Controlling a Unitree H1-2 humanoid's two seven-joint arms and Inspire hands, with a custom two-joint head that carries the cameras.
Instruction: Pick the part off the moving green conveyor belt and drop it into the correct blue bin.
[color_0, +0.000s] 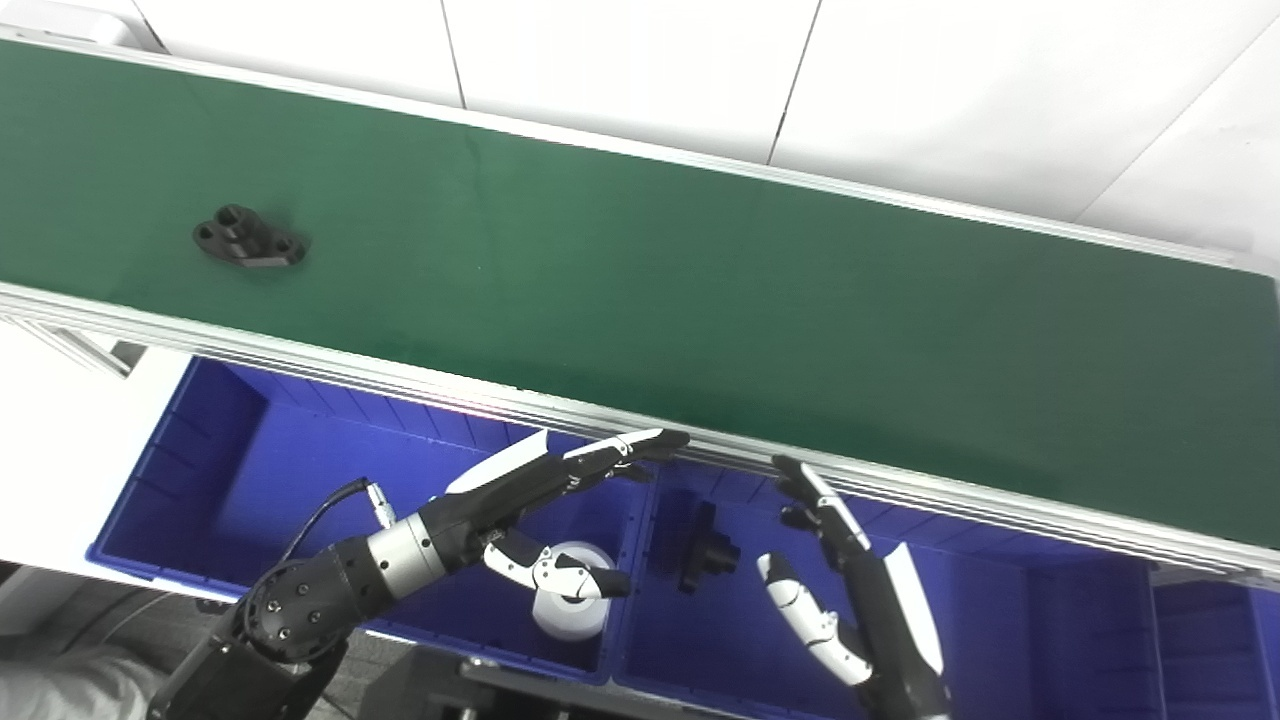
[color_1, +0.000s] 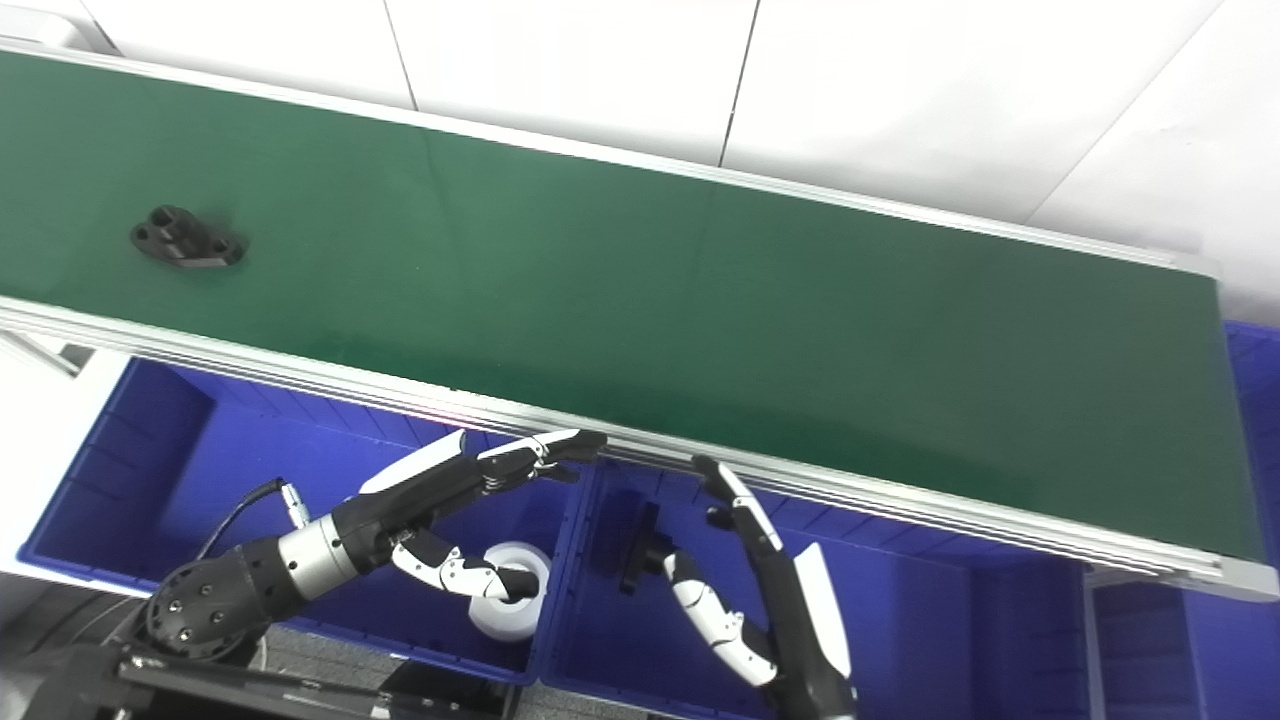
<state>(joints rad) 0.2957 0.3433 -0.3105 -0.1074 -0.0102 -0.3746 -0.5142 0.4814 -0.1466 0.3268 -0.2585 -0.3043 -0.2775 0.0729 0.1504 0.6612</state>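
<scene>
Black flanged part (color_0: 248, 240) w/ holes on green belt (color_0: 700, 290), both hands (color_0: 545, 500) (color_0: 850, 590) released, empty

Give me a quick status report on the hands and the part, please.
Left hand and right hand open, over the blue bins. Black part on the green belt, far left, untouched. Path clear.

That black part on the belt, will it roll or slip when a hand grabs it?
The black part lies flat and low on the green belt, so it probably won't roll. It looks like rigid plastic, likely light. Its lobed, holed outline should give fingers purchase, though a push might slide it.
</scene>
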